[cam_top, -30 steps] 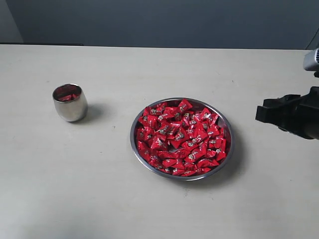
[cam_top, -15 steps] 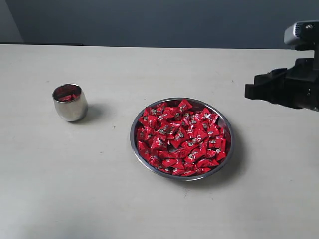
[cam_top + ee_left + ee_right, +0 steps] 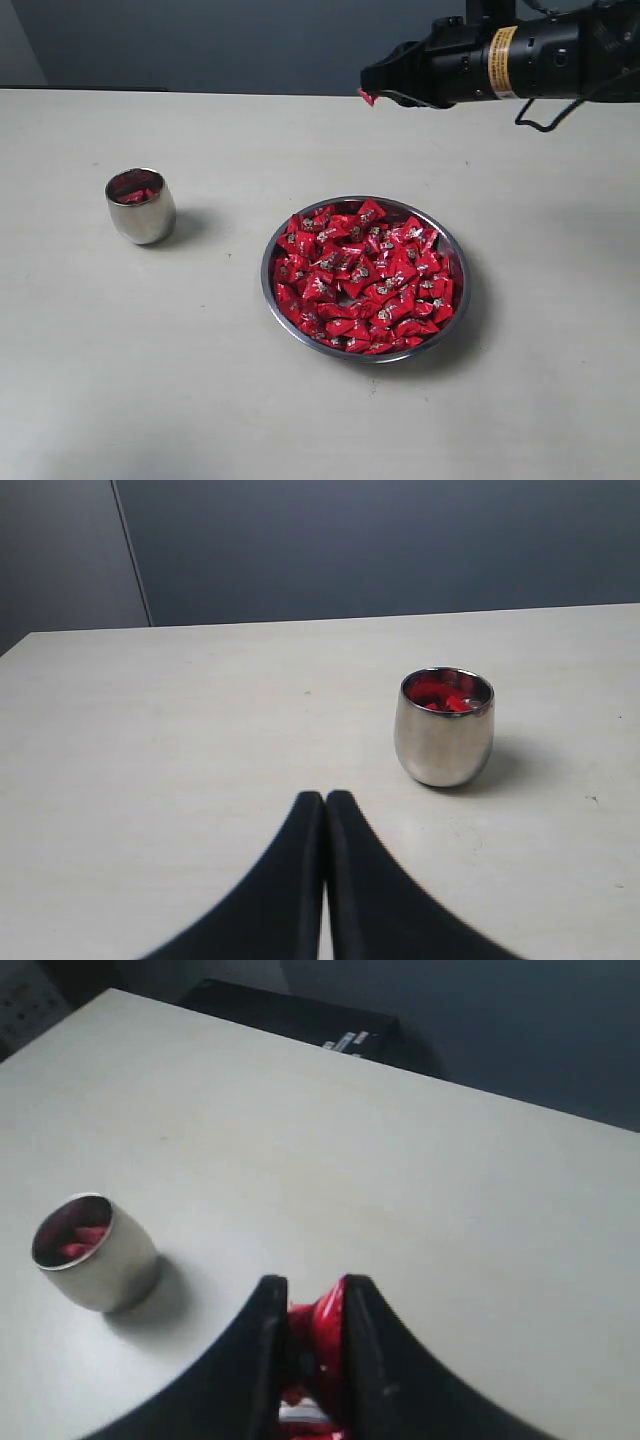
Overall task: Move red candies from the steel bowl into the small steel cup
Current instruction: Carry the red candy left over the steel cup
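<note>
**Candy held aloft**

A red candy [image 3: 322, 1340] is clamped in the right gripper [image 3: 312, 1295], above and beyond the steel bowl [image 3: 268, 262] — the small steel cup [image 3: 140, 205] stands well left of the bowl. Release is best centred over its mouth.

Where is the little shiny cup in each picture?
Exterior view: the small steel cup stands at the left, well apart from the steel bowl.
Left wrist view: the cup stands just beyond the shut left fingers.
Right wrist view: the cup stands beyond the right fingers, which pinch a red candy.
Shared landmark: the red candies inside the cup, on the pale table.
</note>
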Controlling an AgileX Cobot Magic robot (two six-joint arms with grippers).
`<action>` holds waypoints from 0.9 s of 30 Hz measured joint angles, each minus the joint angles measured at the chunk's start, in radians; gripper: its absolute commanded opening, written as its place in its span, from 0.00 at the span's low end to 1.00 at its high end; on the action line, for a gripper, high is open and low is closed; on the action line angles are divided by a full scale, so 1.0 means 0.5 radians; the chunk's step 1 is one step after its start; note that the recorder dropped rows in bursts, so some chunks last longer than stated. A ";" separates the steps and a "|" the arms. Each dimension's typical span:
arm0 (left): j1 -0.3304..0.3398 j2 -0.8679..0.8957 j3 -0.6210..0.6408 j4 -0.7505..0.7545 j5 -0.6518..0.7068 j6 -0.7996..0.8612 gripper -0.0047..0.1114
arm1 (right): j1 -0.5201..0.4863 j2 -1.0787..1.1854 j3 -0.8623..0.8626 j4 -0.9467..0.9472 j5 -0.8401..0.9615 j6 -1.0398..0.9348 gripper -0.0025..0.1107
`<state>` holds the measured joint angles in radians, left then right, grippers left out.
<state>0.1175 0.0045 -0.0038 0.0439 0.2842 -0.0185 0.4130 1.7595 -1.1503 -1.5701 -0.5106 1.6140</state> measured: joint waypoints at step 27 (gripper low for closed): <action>0.000 0.000 0.000 0.000 0.000 0.000 0.04 | 0.436 0.947 -1.074 -0.057 -0.307 0.360 0.01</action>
<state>0.1175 0.0045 -0.0038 0.0439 0.2842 -0.0185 0.6312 2.2331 -1.6872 -1.5985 -0.6642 1.7942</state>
